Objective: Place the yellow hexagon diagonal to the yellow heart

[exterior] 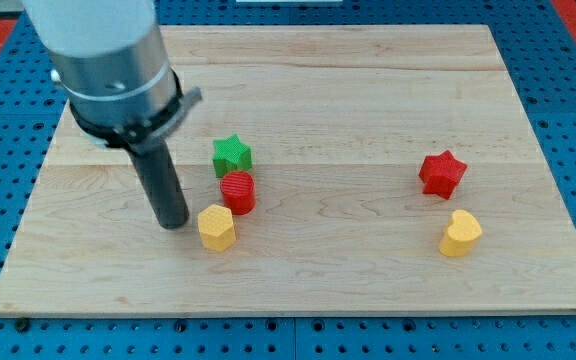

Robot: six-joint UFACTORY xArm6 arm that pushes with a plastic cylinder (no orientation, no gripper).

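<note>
The yellow hexagon [216, 227] lies on the wooden board at the view's lower middle-left. The yellow heart [460, 233] lies far to its right, at about the same height in the view. My tip [174, 222] rests on the board just left of the yellow hexagon, a small gap apart or barely touching; I cannot tell which. A red cylinder [238, 192] sits just above and right of the hexagon, nearly touching it.
A green star [232, 155] sits right above the red cylinder. A red star [442, 173] sits just above and left of the yellow heart. The wooden board [368, 290] lies on a blue pegboard surface. The arm's grey body fills the top left.
</note>
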